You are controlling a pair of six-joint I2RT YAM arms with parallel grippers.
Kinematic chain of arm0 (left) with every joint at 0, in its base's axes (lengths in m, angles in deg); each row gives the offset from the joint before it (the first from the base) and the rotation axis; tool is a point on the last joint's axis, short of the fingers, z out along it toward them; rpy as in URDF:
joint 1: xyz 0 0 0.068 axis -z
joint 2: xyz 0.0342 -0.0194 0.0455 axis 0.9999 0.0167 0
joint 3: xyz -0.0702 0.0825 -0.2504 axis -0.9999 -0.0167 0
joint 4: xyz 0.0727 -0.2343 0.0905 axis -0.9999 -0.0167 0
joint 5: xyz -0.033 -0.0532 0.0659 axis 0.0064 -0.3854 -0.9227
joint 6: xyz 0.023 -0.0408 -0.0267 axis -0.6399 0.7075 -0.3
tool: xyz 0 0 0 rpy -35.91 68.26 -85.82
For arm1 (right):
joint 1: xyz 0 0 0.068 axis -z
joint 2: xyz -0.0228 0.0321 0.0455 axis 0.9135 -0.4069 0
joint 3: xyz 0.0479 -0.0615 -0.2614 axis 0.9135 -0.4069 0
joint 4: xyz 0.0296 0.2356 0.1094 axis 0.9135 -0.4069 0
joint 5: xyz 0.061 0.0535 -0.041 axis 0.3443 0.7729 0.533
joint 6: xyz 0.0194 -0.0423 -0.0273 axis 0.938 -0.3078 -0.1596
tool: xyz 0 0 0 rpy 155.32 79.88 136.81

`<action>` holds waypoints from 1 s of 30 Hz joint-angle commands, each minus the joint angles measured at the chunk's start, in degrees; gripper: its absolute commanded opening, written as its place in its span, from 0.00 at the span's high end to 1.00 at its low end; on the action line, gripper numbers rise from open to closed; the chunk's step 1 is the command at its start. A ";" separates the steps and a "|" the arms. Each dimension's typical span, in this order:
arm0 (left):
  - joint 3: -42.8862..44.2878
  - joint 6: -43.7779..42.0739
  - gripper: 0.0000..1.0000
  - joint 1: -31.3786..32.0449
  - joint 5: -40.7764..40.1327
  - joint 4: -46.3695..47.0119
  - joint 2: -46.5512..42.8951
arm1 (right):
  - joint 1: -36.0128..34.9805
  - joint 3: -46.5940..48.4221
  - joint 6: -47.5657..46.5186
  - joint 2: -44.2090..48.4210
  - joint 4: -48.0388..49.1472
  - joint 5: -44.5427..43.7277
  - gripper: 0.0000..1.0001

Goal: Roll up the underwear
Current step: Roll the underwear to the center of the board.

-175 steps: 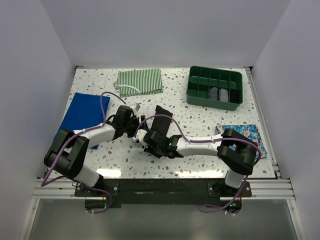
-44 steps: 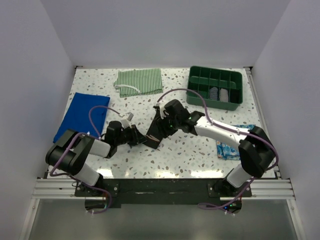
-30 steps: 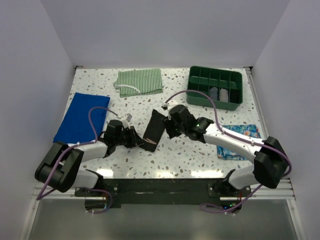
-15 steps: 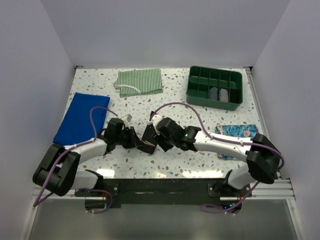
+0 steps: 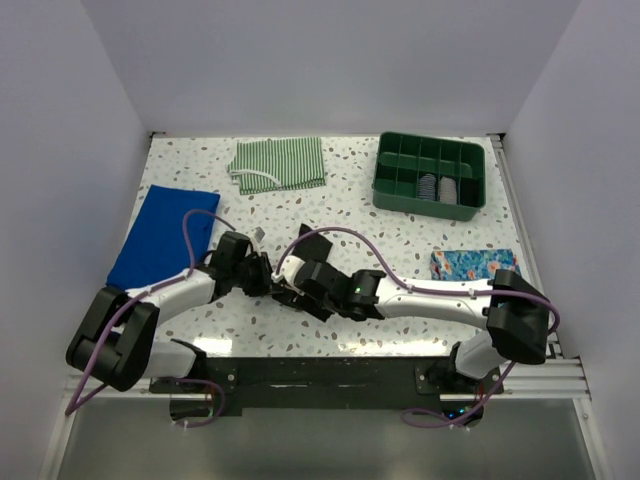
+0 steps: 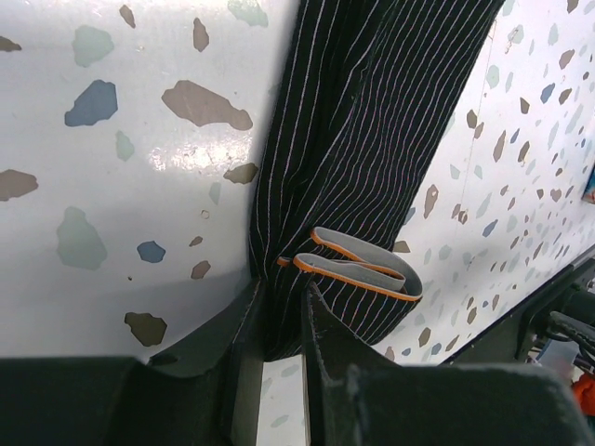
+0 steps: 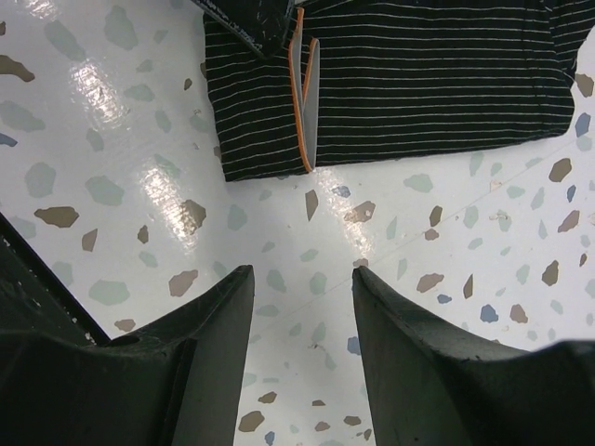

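Observation:
The underwear (image 6: 372, 139) is black with thin white stripes and a grey, orange-edged waistband (image 6: 363, 274), folded into a long strip on the speckled table. My left gripper (image 6: 279, 297) is shut on its near corner, just beside the folded waistband. From above, the strip (image 5: 317, 243) runs away from the left gripper (image 5: 265, 280). My right gripper (image 7: 302, 274) hangs open over bare table just short of the waistband end (image 7: 307, 93), holding nothing. In the top view it (image 5: 293, 290) sits close to the left gripper, and the arms hide most of the strip.
A green compartment tray (image 5: 430, 190) with rolled items stands at the back right. A green-and-white striped cloth (image 5: 280, 163) lies at the back. A blue cloth (image 5: 160, 235) lies at the left and a floral cloth (image 5: 472, 265) at the right.
My right gripper has swung from the far end of the underwear back toward its near end, beside the left gripper. The left gripper has closed on the underwear and moved a little.

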 commanded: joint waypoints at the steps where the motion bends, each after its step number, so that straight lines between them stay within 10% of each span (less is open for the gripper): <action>1: 0.79 -3.12 1.00 0.18 -2.78 -6.30 2.06 | -1.40 2.34 -1.83 -0.08 1.63 -0.25 0.49; 30: 3.17 -5.49 1.00 0.26 -3.14 -8.93 5.84 | -5.36 7.80 -10.10 -16.42 8.92 -4.01 0.51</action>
